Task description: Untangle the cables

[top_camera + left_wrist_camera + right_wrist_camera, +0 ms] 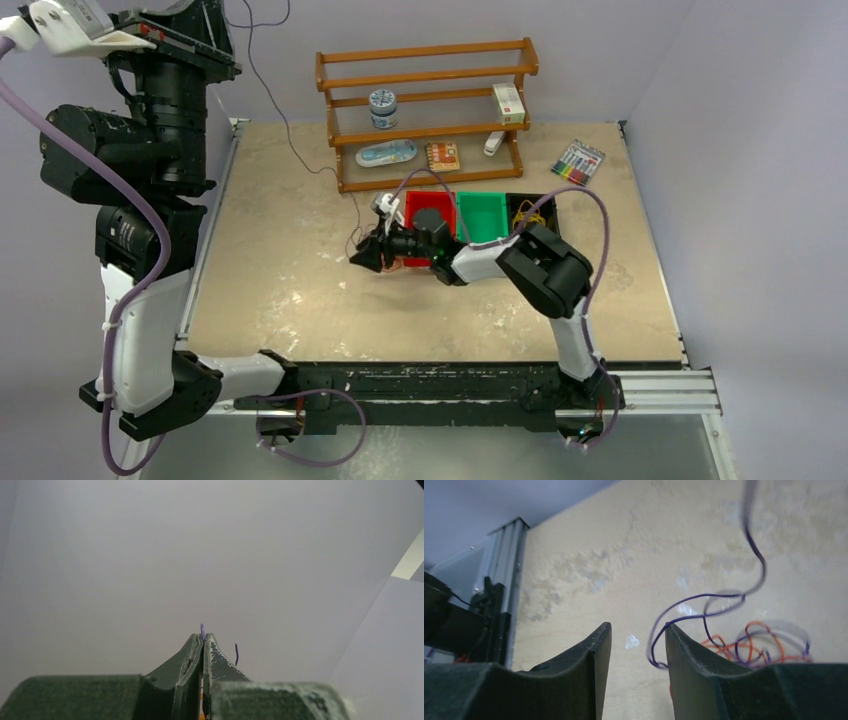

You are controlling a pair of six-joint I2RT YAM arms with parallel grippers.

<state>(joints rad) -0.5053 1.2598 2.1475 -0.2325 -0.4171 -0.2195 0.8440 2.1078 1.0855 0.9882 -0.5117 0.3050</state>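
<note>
- My left end effector (202,639) was closed on the purple cable (764,572). Its wrist view showed a short purple tip poking out between the pinched fingertips, with only the blank wall behind.
- In the top view that arm stood high at about 10 o'clock, off the surface (280,300). The thin dark strand ran down from it to the tangle (754,647).
- The tangle lay on the surface a little toward 9 o'clock of centre. The red bin (425,203) was just beside it at 3 o'clock and the wooden rack (425,100) stood well off at 12 o'clock.
- My right end effector (638,635) was open and gripping nothing, low over the surface at the tangle's edge.
- From its wrist view, a purple loop curled just beyond the gap between the jaws. The orange cables (748,640) were bunched at about 4 o'clock of that loop.
- Progress, as I judged it: early to middle. One purple strand was lifted and partly drawn out, but its lower part was looped in with the orange cables, so nothing was yet free.
- No cable lay apart on its own that I could see. The green bin (483,215) looked bare, and I could not tell what was in the black bin (535,205).
- What was left: hold down or pinch the orange bunch with the right side, pull the purple strand clear, then separate whatever remained.
</note>
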